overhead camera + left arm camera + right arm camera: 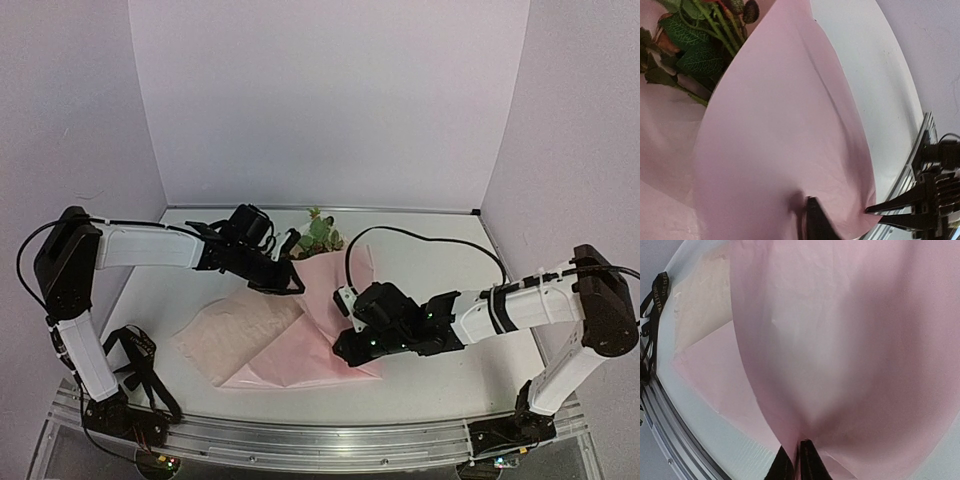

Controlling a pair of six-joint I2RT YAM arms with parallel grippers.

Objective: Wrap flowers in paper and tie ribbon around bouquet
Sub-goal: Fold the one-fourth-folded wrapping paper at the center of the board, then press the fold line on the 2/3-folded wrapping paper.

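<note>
The ribbon (658,292) lies looped at the far-left edge of the desk (440,250), well apart from the other items. At centre-left, the left gripper (290,278) sits against the upper fold of the paper (300,350). Only one finger is visible at the sheet, so whether this gripper is clamped cannot be determined. The flowers (320,233) lie at upper centre, with their stems running under the fold. Right of centre, the right gripper (800,457) is closed on the paper, pinching a raised fold between its fingers.
</note>
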